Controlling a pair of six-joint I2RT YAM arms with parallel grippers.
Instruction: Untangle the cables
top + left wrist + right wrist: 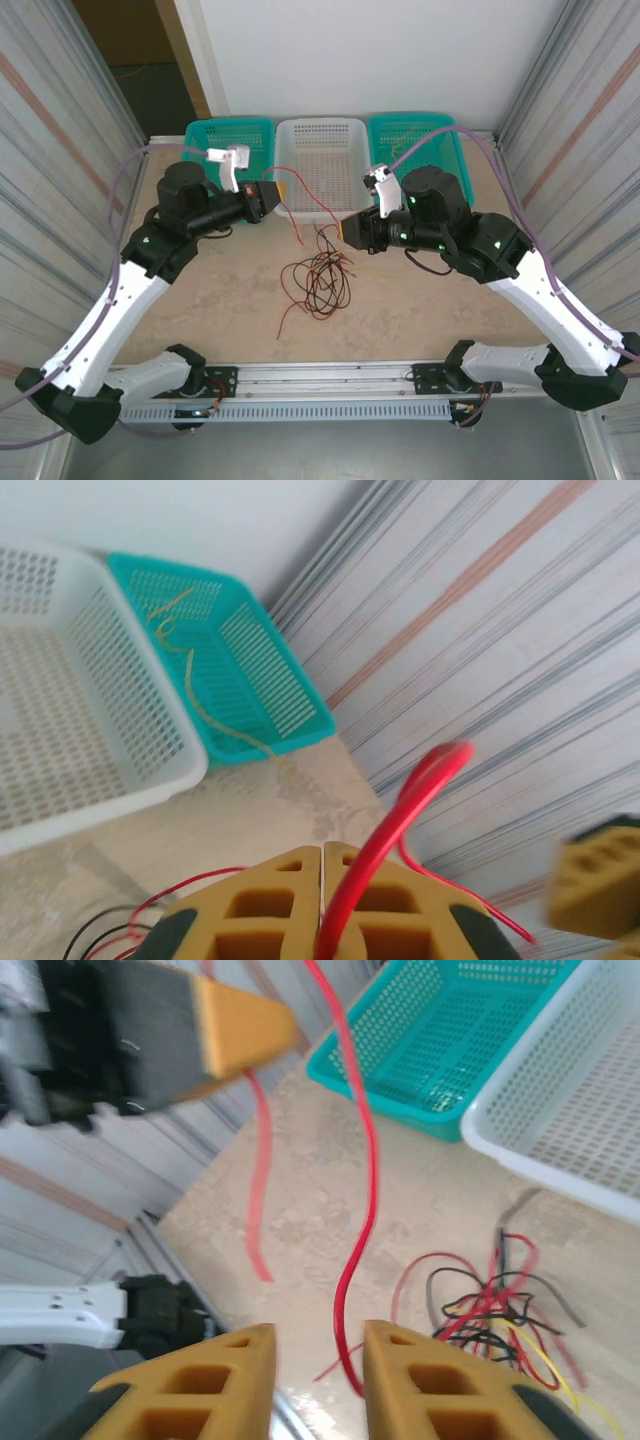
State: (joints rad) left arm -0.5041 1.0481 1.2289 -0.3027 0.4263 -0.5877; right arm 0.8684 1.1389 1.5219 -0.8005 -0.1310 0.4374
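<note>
Left jaws clamped on red cable (pixel 400 810), right jaws apart; both arms bent inward, facing each other

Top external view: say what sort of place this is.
Likely a robot lab cell: arms bolted to a rail, striped curtains at the table's sides, plastic baskets along its far edge.

Striped curtains at the sides (back wall (pixel 400 50) white)
</note>
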